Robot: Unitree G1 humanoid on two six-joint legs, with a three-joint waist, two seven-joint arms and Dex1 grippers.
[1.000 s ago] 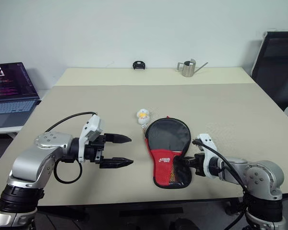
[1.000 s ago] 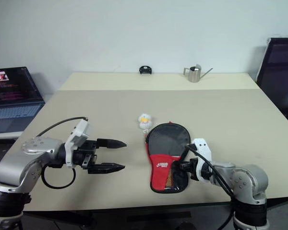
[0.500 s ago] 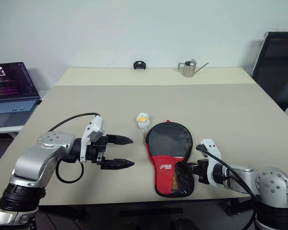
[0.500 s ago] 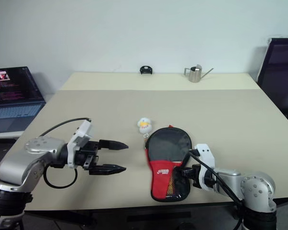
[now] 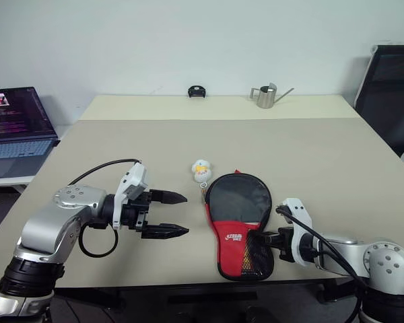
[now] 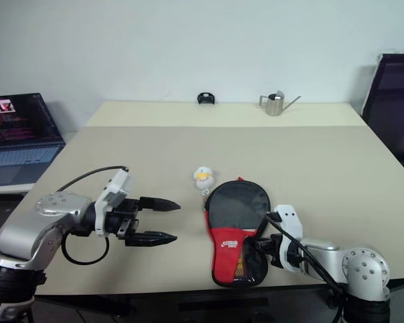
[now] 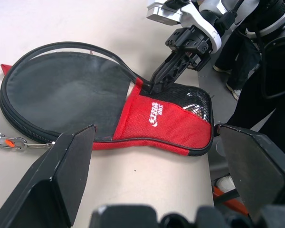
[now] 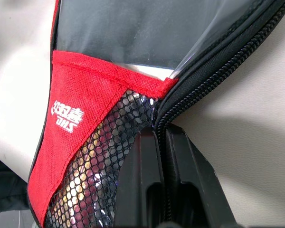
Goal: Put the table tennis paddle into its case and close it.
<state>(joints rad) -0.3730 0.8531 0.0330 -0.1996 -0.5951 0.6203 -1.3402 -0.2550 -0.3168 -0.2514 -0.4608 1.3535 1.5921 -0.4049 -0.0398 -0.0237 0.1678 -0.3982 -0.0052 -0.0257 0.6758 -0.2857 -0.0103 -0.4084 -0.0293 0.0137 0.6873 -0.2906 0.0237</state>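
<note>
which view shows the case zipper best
The right wrist view: the zipper teeth run right beside the shut right pincer. The left wrist view shows it as a thin line edging the case; both eye views show the whole case.

Case (image 5: 239, 219), duck toy (image 5: 200, 169) on table (image 5: 323, 155)

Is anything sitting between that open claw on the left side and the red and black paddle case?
Nothing visible does. Only bare table lies between the open left tool and the case. The little white and yellow toy sits farther back, off that line.
</note>
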